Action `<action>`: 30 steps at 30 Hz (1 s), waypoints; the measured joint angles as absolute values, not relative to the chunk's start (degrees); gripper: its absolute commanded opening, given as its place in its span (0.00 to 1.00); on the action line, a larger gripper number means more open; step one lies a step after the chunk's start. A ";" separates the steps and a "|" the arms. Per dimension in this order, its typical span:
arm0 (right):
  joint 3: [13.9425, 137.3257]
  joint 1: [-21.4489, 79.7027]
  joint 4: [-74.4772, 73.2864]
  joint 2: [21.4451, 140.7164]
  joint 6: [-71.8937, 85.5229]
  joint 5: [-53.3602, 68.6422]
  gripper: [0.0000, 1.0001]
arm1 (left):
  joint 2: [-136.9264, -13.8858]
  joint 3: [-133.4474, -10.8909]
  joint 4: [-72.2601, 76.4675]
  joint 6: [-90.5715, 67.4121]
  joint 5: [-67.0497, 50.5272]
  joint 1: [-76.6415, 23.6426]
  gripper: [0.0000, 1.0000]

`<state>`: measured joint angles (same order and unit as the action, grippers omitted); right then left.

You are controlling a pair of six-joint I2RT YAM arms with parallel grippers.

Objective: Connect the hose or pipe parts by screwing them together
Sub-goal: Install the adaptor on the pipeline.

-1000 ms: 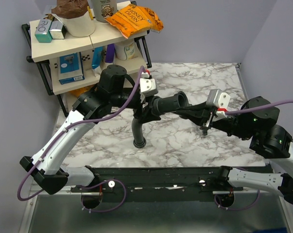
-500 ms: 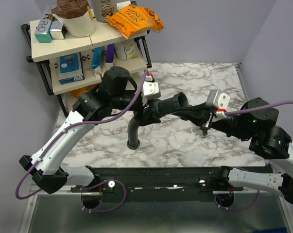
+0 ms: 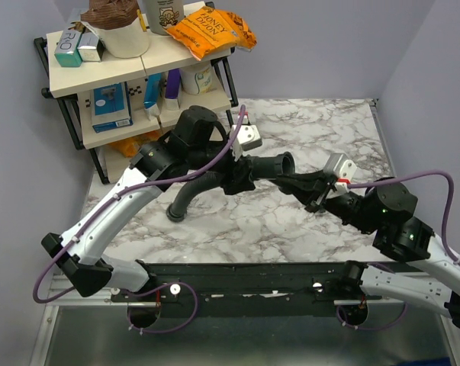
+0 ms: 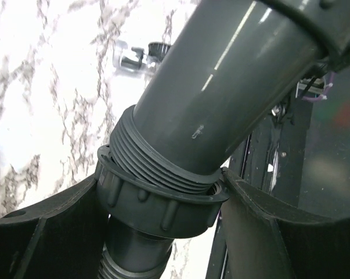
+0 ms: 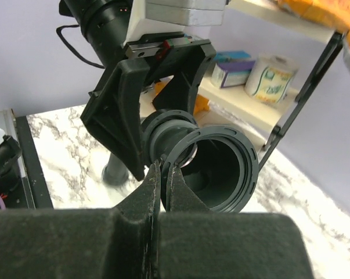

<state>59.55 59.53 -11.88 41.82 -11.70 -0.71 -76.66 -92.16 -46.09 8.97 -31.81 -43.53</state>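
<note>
Above the counter (image 3: 313, 130) your left claw (image 3: 236, 181) clamps the pipe fitting (image 4: 221, 87); the right wrist and top external views show your right claw (image 5: 163, 165) closed at its mouth.

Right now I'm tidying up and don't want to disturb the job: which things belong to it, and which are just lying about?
In the job: grey pipe, ring nut on it, left gripper clamping that nut, right gripper shut at the pipe's mouth.
Lying about: shelf, orange snack bag, blue box.
</note>
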 measured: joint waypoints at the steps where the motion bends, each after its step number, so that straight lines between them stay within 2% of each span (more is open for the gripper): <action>1: 57.93 59.51 -11.00 41.10 -10.76 -1.06 0.01 | -77.03 -91.72 -46.09 8.97 -31.57 -43.57 0.00; 12: 41.67 59.13 -2.22 32.99 -0.69 -3.62 0.01 | -80.51 -85.45 -45.82 8.36 -31.94 -44.18 0.00; 19: 37.10 59.18 -2.83 29.19 3.68 -3.70 0.01 | -77.01 -74.50 -37.63 4.91 -35.18 -44.82 0.00; 30: 36.40 59.40 -5.28 19.68 7.84 -2.00 0.01 | -73.25 -72.62 -31.27 4.32 -42.15 -46.63 0.00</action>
